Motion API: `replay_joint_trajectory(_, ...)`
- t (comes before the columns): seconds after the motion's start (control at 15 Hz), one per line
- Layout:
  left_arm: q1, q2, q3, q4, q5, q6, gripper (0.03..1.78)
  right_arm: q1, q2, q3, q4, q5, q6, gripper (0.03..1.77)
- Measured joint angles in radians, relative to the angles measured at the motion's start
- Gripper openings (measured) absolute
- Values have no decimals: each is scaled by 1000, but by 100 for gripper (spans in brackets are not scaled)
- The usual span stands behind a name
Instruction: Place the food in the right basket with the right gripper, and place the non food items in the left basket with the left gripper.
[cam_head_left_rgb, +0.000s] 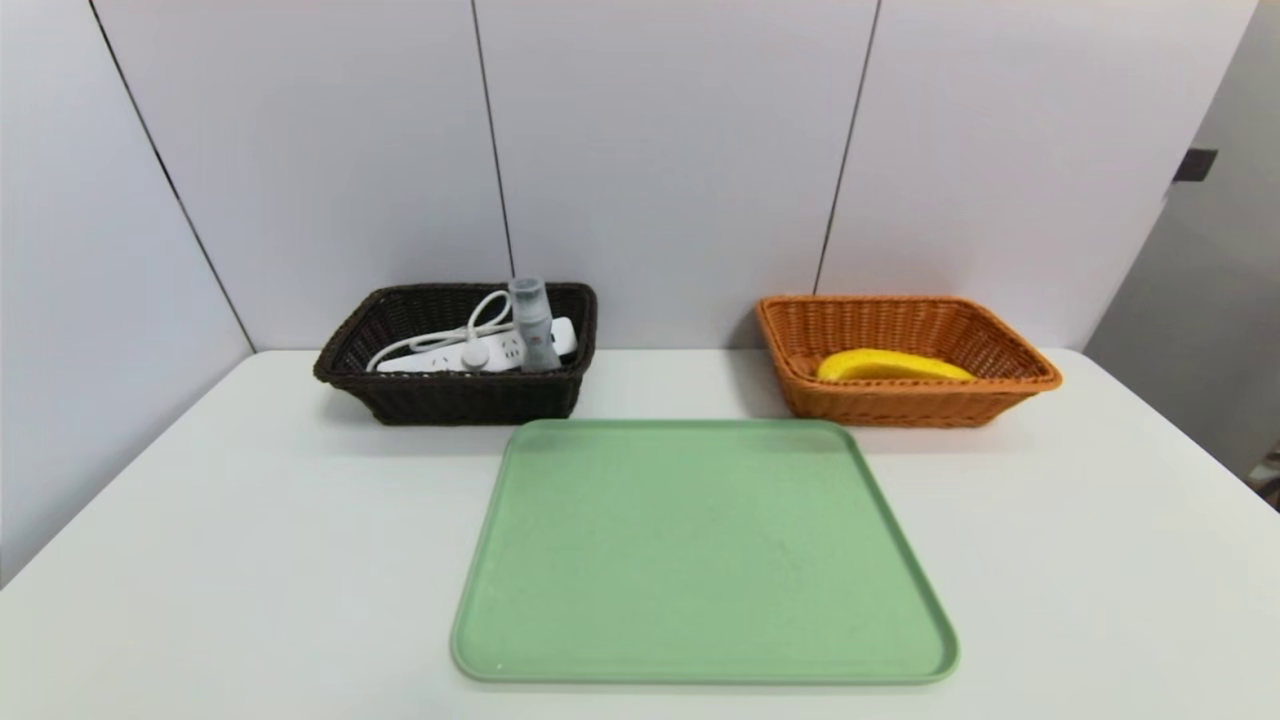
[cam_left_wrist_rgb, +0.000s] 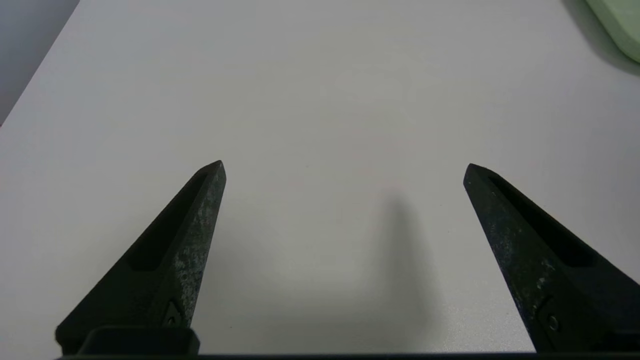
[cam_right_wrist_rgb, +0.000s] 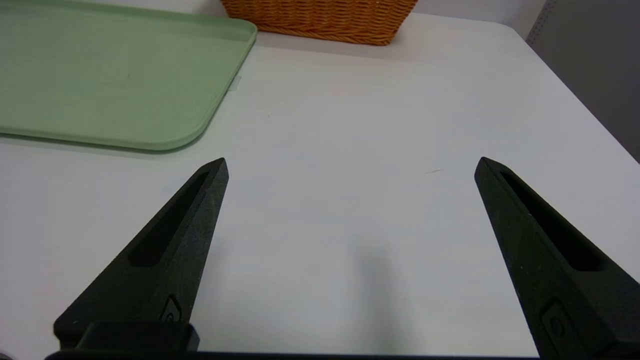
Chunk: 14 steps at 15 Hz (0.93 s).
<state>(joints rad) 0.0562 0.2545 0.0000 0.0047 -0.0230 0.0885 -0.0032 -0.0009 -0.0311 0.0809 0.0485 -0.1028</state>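
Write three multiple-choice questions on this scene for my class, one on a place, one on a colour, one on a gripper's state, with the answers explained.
1. Where is the banana?
A) on the tray
B) in the right basket
C) in the left basket

2. What colour is the tray?
A) green
B) red
C) blue

3. How is the right gripper?
A) shut on the banana
B) shut on nothing
C) open and empty

Answers:
1: B, the banana lies inside the orange-tan right basket, seen from the head.
2: A, the tray in front of the baskets is plain light green.
3: C, the right gripper, over the white table, has its jaws wide apart with nothing between them.
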Motion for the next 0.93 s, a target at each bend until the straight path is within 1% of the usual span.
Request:
replay_joint_trajectory(0.27,-29,-51,0,0,-1,-8,169,0,0,0,1,2,-3,170)
replay_joint_trajectory(0.6,-53,-206,0,1,1,-16,169,0,0,-1,2,0,13,170)
replay_joint_trajectory(0.93,-56,-249,0,1,3,-17,169,0,0,0,1,0,24,170)
